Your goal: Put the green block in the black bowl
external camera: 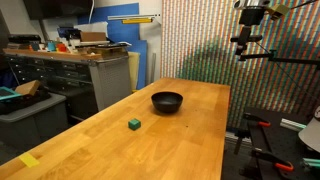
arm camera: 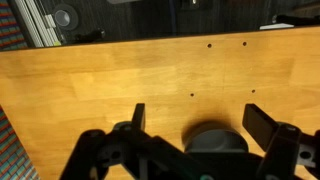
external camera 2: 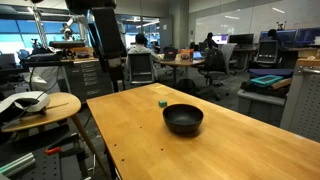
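Wrist view: looks down on the pale wooden desk [arm camera: 120,70] past the claw [arm camera: 200,118], spread wide, fingers [arm camera: 138,116] well apart, gripping nothing. Low between them, a dark rounded shape [arm camera: 215,140], partly hidden by the claw's own body; cannot tell whether bowl or part of the rig. Gives the claw's opening plainly, which neither exterior view does.

Only in both exterior views: the green block [external camera: 134,124]. Sits flat on one face on the bare desk, near the black bowl [external camera: 167,101] but apart from it, not inside. Has equal sides, so no long axis to name; too small to tell which way its faces turn. Lies nearer the camera than the bowl in an exterior view, beyond the black bowl [external camera 2: 183,119] in an exterior view, as a small green block [external camera 2: 163,102] toward the far edge.

As for the bowl: upright, mouth up, around the middle of the desk [external camera 2: 135,135].

Also in both exterior views: claw [external camera: 247,50] hanging high by a corner of the desk, well apart from block and bowl; as a dark claw [external camera 2: 117,72] against the office background, too dim to read.
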You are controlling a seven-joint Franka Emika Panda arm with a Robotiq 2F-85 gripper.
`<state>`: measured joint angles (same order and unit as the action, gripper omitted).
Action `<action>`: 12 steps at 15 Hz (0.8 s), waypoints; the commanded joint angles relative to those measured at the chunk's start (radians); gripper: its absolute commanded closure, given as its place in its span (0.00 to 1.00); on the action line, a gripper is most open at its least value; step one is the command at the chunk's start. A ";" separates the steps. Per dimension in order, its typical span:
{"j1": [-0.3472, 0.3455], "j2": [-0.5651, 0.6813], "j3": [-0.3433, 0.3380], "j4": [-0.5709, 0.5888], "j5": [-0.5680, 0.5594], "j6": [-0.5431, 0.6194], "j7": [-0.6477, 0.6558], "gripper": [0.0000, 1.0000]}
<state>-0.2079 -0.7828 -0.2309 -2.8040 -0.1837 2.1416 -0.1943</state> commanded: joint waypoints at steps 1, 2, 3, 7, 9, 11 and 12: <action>-0.004 0.002 0.004 0.001 0.004 -0.003 -0.002 0.00; -0.004 0.003 0.005 0.000 0.004 -0.003 -0.002 0.00; -0.004 0.005 0.005 0.000 0.004 -0.003 -0.002 0.00; -0.004 0.006 0.005 0.000 0.004 -0.003 -0.002 0.00; -0.004 0.007 0.005 0.000 0.004 -0.003 -0.002 0.00; -0.001 0.017 0.011 0.009 0.004 0.001 0.004 0.00; 0.004 0.029 0.020 0.015 0.002 0.004 0.010 0.00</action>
<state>-0.2079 -0.7732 -0.2290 -2.8012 -0.1837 2.1408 -0.1942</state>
